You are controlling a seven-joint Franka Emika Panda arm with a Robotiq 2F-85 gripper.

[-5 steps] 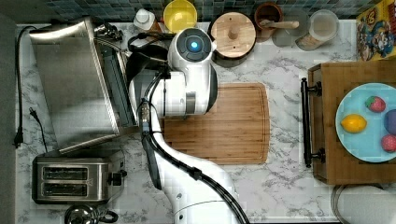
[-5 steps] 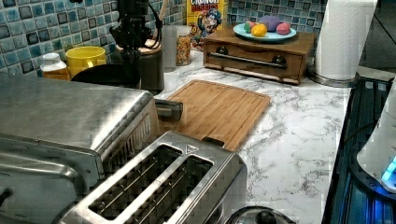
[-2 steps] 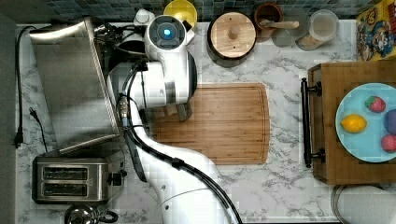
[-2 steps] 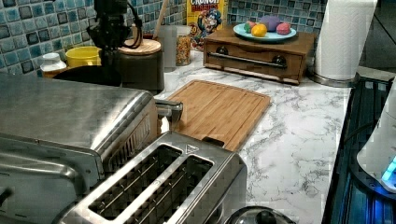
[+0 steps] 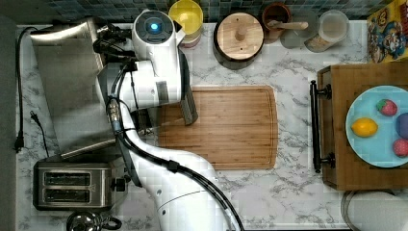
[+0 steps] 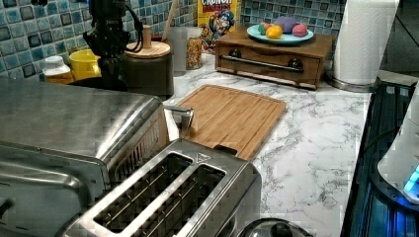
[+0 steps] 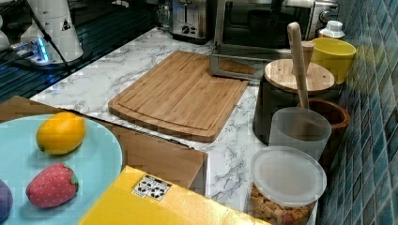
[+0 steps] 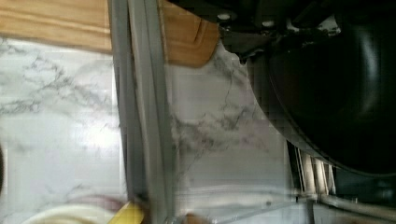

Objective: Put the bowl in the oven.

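Note:
The black bowl (image 8: 336,88) hangs close under my wrist, its round dark side just above the oven's wire rack (image 8: 315,170). My gripper (image 8: 254,21) is shut on its rim. In the right view the bowl (image 7: 263,21) shows as a dark shape inside the steel oven (image 7: 267,28), above the dropped glass door (image 7: 234,63). In the top view my arm (image 5: 156,62) covers the bowl and reaches over the open door beside the oven (image 5: 67,86). The left view shows the gripper (image 6: 109,64) behind the oven's top (image 6: 74,118).
The oven door's handle (image 5: 187,103) juts over the wooden cutting board (image 5: 221,127). A dark pot with a wooden lid (image 5: 239,33) and a yellow mug (image 5: 185,17) stand at the back. A two-slot toaster (image 5: 72,185) sits beside the oven.
My arm has swung toward the top view's left, from the cutting board's edge to over the open oven door, carrying the bowl into the oven's mouth.

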